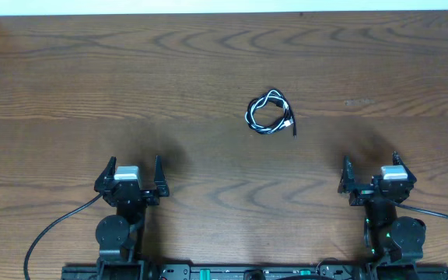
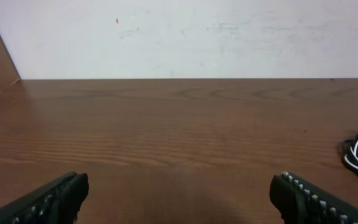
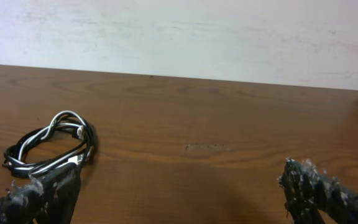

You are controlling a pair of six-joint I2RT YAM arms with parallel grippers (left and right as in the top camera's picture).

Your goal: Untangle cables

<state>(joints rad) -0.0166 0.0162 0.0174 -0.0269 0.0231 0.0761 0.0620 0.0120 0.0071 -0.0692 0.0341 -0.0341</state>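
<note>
- The cables (image 1: 269, 113) lie in one small coil, black and white cords wound together. It sits out on the counter (image 1: 68, 78), somewhat nearer the right gripper (image 1: 370, 159) than the left gripper (image 1: 135, 161), and well apart from both.
- Both grippers are spread wide with nothing in them, and they sit back by the near edge.
- To my eye nothing is begun, so the first risk is the reach. The coil is thin and flat to the wood, so a gripper coming down could scrape the counter or close on air.
- A pinch across the whole coil would likely take both cords at once. Pulling then would drag the bundle or draw the loops tighter rather than part them.
- With only one gripper holding, so light a coil would probably slide instead of opening.
- The left wrist view shows only the coil's edge at far right, so that side may misjudge its approach.
- I can't tell where the cords cross, so a tug on the wrong strand may knot them.
- Two grippers closing in on so small a thing could bump each other.
</note>
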